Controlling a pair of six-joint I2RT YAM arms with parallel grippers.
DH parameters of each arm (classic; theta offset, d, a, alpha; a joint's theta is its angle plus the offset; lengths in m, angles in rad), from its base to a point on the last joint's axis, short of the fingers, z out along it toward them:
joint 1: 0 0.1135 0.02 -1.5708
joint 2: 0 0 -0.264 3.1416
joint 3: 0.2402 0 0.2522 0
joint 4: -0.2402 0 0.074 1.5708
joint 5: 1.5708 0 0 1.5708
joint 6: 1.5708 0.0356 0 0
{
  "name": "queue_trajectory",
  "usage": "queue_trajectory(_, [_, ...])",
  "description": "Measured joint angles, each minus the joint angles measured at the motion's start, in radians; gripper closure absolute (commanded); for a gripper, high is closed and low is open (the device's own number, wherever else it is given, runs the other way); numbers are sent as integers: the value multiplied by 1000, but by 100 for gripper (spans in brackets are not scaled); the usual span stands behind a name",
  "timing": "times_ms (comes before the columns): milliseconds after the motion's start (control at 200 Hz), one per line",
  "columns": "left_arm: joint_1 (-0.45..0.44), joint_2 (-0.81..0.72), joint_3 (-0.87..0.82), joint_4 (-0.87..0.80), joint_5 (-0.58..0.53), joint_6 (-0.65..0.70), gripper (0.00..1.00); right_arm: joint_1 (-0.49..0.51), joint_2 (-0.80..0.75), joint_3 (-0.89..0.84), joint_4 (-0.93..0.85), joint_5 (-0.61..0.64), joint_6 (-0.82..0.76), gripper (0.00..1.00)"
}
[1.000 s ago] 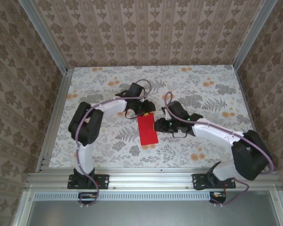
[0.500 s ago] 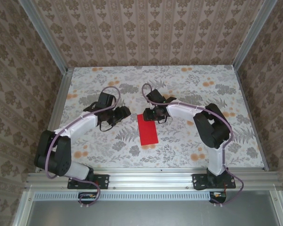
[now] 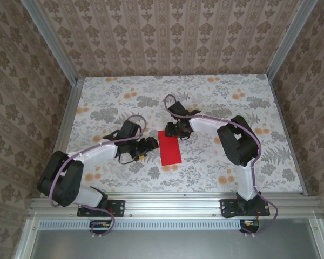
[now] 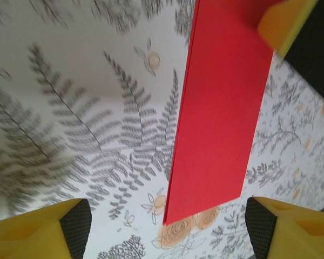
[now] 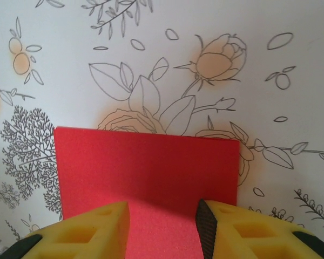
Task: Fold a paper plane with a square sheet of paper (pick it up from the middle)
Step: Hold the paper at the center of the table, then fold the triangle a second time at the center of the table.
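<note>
- Left gripper [image 3: 147, 147]: it sits low over the table [image 3: 97, 102], just beside the left long edge of the square sheet of paper [image 3: 169, 148]. In the left wrist view its fingertips [image 4: 70, 226] stand wide apart with nothing between them. The sheet is not held from this side.
- Sheet position: it lies flat near the middle of the table, between the two grippers, with its long axis running away from the arm bases.
- Sheet condition: it shows as a narrow red rectangle, not a square. The left wrist view shows a doubled edge along its left side, so it is judged to be folded once in half along the centre line.
- Work done: the centre fold only, as far as the pictures show.
- Work left: the nose corner folds, the wing folds and the final dart shape. No pointed end or angled crease is visible, so the task is judged to be at an early stage.
- Right gripper [image 3: 175, 132]: it is at the far short end of the sheet. In the right wrist view its fingertips [image 5: 102, 229] stand a narrow gap apart over the red surface, with nothing clamped between them. Whether they press on the paper cannot be told.
</note>
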Motion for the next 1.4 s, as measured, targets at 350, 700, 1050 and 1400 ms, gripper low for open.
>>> queue_trajectory(350, [-115, 55, -13, 106, 15, -110, 22, -28, 7, -3, 9, -43, 151, 59])
queue_trajectory(700, [-157, 114, 2, 106, 10, -148, 28, -50, 6, -23, 38, -92, 195, 59])
queue_trajectory(1050, [-171, 150, 19, 125, 24, -163, 38, -61, 5, -35, 56, -119, 203, 60])
queue_trajectory(1400, [-176, 151, 19, 185, 47, -198, 55, -71, 4, -44, 68, -140, 215, 60])
